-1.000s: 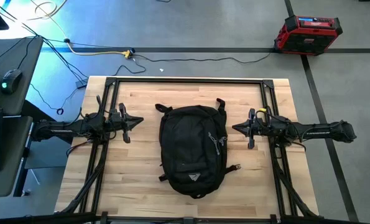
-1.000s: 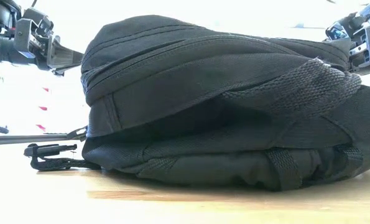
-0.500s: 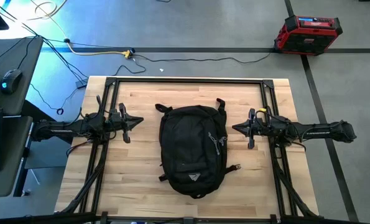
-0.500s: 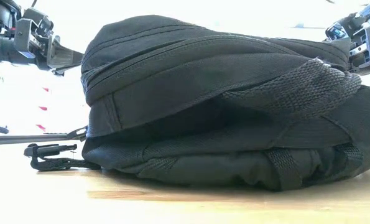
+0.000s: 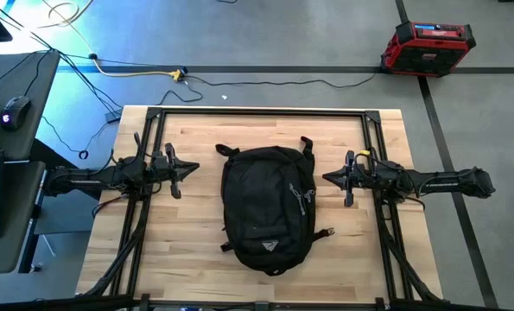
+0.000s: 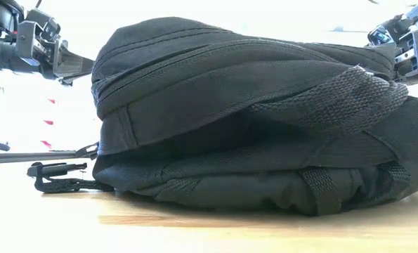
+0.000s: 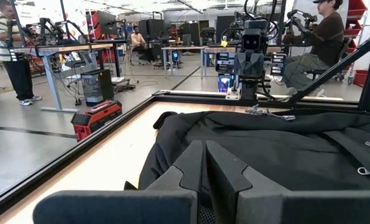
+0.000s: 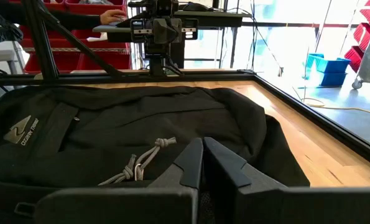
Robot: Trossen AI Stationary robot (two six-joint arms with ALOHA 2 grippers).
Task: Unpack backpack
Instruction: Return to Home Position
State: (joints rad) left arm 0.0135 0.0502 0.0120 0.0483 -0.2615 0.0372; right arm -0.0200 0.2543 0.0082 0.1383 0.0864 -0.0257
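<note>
The black backpack [image 5: 267, 205] lies flat on its back in the middle of the wooden table [image 5: 196, 250], its white triangular logo [image 5: 268, 245] toward the near edge and its top loop [image 5: 228, 150] toward the far edge. Grey zipper pulls [image 8: 138, 163] lie on its right side. My left gripper [image 5: 193, 168] hovers shut to the backpack's left, pointing level at it. My right gripper [image 5: 327, 179] hovers shut to its right, also pointing at it. Neither touches the backpack [image 6: 251, 119].
A black metal frame [image 5: 265, 111] runs along the table's edges. A strap with a buckle [image 5: 326, 232] trails from the backpack toward the right. A red and black case [image 5: 428, 47] stands on the floor beyond the far right corner. People stand and sit in the room behind.
</note>
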